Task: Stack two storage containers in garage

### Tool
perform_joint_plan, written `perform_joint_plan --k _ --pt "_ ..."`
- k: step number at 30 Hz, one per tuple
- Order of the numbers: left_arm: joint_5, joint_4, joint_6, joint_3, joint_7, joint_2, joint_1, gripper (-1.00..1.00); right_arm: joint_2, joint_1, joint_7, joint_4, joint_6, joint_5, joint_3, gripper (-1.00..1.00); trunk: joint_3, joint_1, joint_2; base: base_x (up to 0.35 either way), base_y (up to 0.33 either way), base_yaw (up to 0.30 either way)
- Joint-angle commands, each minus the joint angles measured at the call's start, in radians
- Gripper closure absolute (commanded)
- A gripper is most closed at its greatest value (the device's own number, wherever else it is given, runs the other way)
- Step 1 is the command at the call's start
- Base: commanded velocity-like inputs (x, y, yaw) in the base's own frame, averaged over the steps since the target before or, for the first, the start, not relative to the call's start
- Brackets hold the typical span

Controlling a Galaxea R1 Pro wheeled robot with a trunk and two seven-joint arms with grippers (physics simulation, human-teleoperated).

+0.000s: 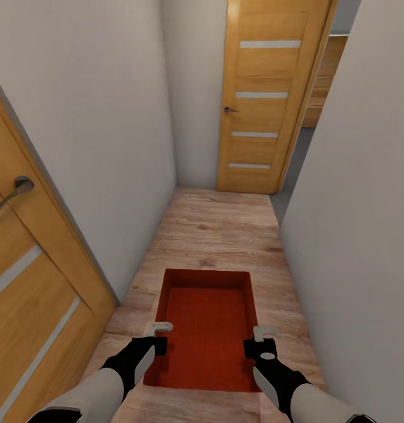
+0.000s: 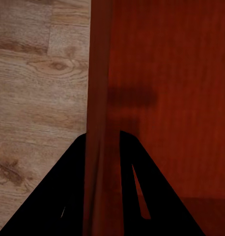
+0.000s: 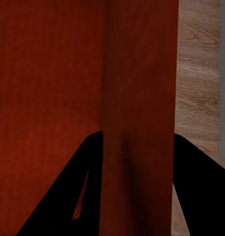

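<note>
Hallway planks underfoot; we carried the bin [image 1: 206, 329], stiff and light-looking, left gripper [image 1: 157, 336] and right gripper [image 1: 258, 342] clamping opposite side walls.

1. Storage container [image 1: 206, 329] taken as landmark; it sits above the wood-plank floor [image 1: 219, 229] of a narrow corridor.
2. Left gripper [image 1: 156, 336] at container's left wall, right gripper [image 1: 261, 342] at its right wall; each wall runs between the jaws.
3. Slatted door [image 1: 266, 100] stands ahead of container, at corridor end.
4. Second door [image 1: 25, 276] left of container.
5. Wall [image 1: 360, 205] right of container.
</note>
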Motion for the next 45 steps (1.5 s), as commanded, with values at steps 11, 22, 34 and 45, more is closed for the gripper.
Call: perform_joint_plan --k 11,22,34,45 --pt "-0.026 -0.007 0.008 -0.007 0.011 0.001 -0.001 1.00 0.000 -0.001 -0.006 0.021 -0.004 -0.023 0.017 1.00 -0.001 0.001 -0.001 0.323 0.000 0.000" --pt "-0.026 -0.005 0.008 -0.007 0.011 0.001 -0.001 1.00 0.001 -0.001 -0.007 0.021 -0.005 -0.023 0.017 1.00 -0.001 0.001 -0.001 0.323 0.000 -0.139" --pt "-0.026 -0.005 0.008 -0.007 0.011 0.001 -0.001 1.00 -0.001 -0.001 -0.007 0.021 -0.004 -0.023 0.017 1.00 -0.001 0.001 -0.001 0.323 0.000 -0.016" --pt "-0.026 -0.005 0.008 -0.007 0.011 0.001 -0.001 1.00 -0.001 -0.001 -0.007 0.021 -0.005 -0.023 0.018 1.00 -0.001 0.001 -0.001 0.323 0.000 0.000"
